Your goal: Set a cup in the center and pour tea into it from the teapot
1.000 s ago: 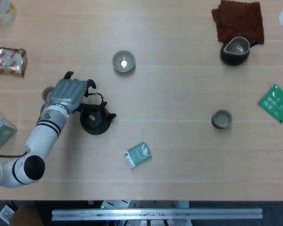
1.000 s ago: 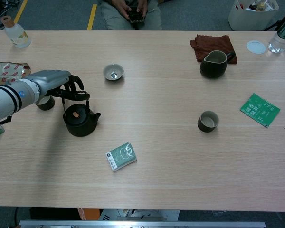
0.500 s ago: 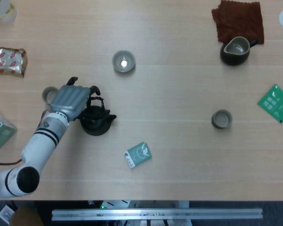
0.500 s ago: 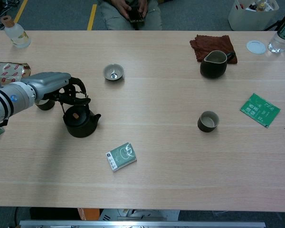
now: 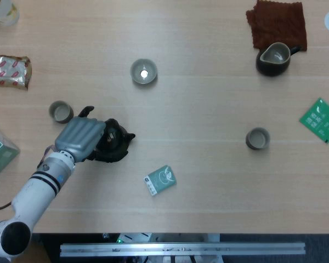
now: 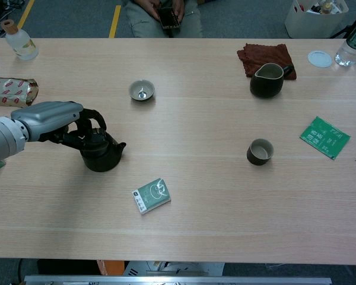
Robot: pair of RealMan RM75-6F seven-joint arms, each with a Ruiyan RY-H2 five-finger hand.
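Over the last second the left robot hand (image 5: 81,138) pulled back toward the robot's side of the tabletop (image 5: 208,109), uncovering the small cup (image 5: 60,111) it had hidden, while its fingers (image 6: 89,126) rose a little over the teapot (image 6: 101,154). Seen from the chest camera, the fingers were curled down around the wire handle on top of the pot, though whether they had truly clamped it or only lay against it could not be told. The right robot hand appeared in neither view.

The dark teapot stood upright at the left of the tabletop, spout toward the middle. Three small cups were out: one just beyond the robot hand, a pale one (image 5: 143,72) further back holding something small and white, and a third (image 5: 257,138) well to the right. None stood at the centre, so that step looked undone.

The pot appeared to be heavy stoneware or iron, stiff and likely weightier with tea inside; its swinging handle seemed the only sensible hold, and the body would probably sway beneath it when lifted.

A green packet (image 5: 159,180), a dark pitcher (image 5: 274,58) beside a brown cloth (image 5: 277,22), and a second green packet (image 5: 319,120) lay around
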